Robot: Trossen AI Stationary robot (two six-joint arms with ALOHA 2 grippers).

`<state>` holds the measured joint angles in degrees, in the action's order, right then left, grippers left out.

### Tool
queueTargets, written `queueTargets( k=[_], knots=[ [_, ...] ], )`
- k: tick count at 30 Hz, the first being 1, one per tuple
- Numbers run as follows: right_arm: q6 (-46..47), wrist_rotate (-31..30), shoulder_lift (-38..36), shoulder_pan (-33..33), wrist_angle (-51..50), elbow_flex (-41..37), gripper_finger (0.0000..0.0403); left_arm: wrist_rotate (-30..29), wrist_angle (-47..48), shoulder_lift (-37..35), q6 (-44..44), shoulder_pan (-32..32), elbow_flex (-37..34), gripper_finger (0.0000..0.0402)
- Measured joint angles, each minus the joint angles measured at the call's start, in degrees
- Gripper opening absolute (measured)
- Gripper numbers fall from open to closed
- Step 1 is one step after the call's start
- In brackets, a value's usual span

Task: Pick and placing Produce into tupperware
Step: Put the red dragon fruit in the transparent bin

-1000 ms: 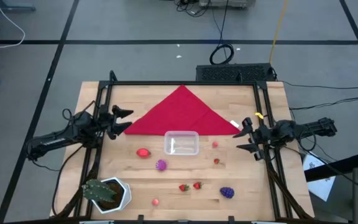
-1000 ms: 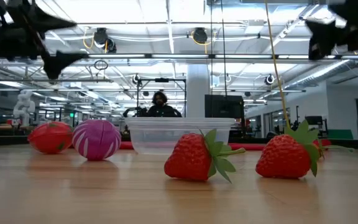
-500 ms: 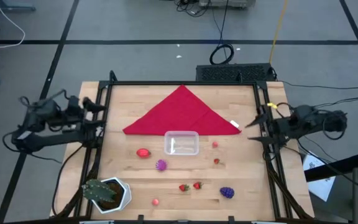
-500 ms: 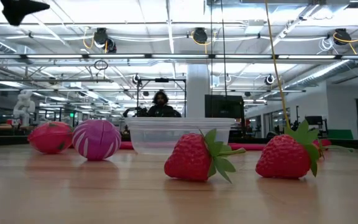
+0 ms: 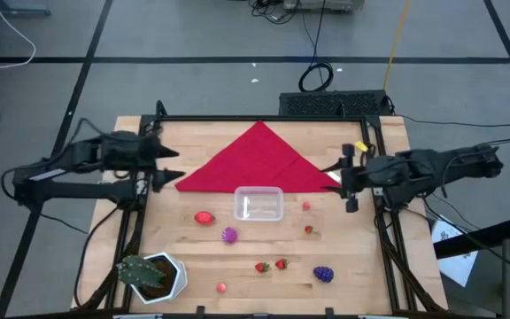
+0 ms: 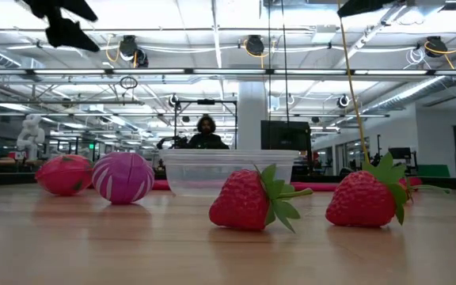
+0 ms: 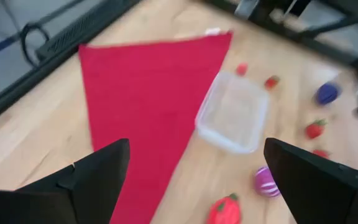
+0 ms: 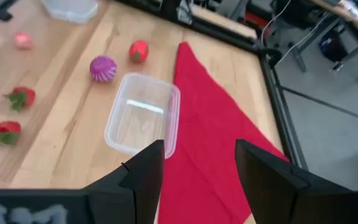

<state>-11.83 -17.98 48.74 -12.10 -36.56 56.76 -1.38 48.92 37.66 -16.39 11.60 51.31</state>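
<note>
The clear tupperware [image 5: 258,204] stands on its base mid-table, with nothing in it. The produce lies loose on the wood around it: a red fruit [image 5: 204,217], a purple ball [image 5: 229,235], two strawberries [image 5: 271,265], purple grapes [image 5: 324,274] and small red pieces [image 5: 306,206]. My left gripper [image 5: 168,165] hangs open high over the table's left rail, and its wrist view looks down on the tub [image 7: 234,112]. My right gripper [image 5: 349,177] hangs open high over the right rail, pointing toward the tub [image 8: 143,113]. Neither has anything between its fingers.
A red triangular cloth [image 5: 259,159] lies flat behind the tub, reaching toward both grippers. A green plant in a white pot [image 5: 153,275] stands at the near left corner. Black frame rails [image 5: 379,221] run along the table's edges. A person [image 6: 205,133] is far behind the table.
Both grippers have risen well above the table, almost leaving the low view at its top. On the way they swung outward past the side rails, then came back in over them. The produce and tub have stayed in place.
</note>
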Motion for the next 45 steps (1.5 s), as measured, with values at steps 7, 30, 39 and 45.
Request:
queueTargets(
  k=[7,30,39,45],
  knots=[
    [-2.5,0.0,1.1,0.0,-0.1,-2.6,0.0187,-0.3,0.2,5.2,0.2,0.0,0.0,0.0379],
    [-2.6,0.1,1.1,0.0,5.4,-3.5,0.0187,-0.4,5.6,8.4,-8.8,-0.8,-0.7,0.0379],
    [-3.1,0.0,1.1,0.0,8.7,-3.5,0.0187,4.8,5.8,17.4,-9.0,-5.1,-0.7,0.0379],
    [-3.9,-0.1,1.1,0.0,9.0,-3.5,0.0187,6.3,12.9,23.6,-20.7,-7.3,-0.7,0.0379]
  ],
)
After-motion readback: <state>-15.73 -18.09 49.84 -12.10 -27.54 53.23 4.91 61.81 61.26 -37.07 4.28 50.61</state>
